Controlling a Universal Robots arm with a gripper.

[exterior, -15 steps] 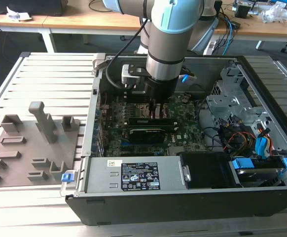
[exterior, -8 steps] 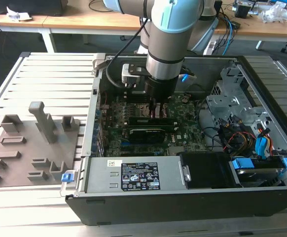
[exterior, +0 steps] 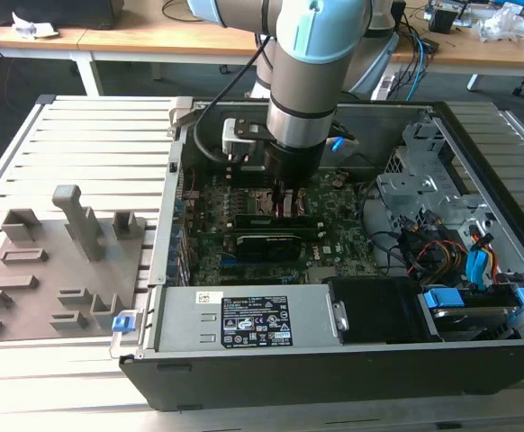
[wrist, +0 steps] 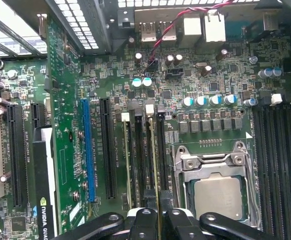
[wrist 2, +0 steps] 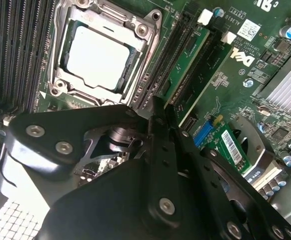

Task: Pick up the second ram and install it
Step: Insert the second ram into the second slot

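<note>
Pincer (wrist: pixel 158 216) down inside the case (exterior: pixel 478 360), fingers pressed together on the second ram (wrist: pixel 154 155), standing on edge in its slot just beside the CPU socket (wrist: pixel 218 192).

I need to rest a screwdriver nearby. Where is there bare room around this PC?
Free: the ribbed table beyond the grey fixture plate, at the exterior view's left. Crowded: inside the case, where the gripper hangs over the memory slots beside the CPU socket, and the cables.
</note>
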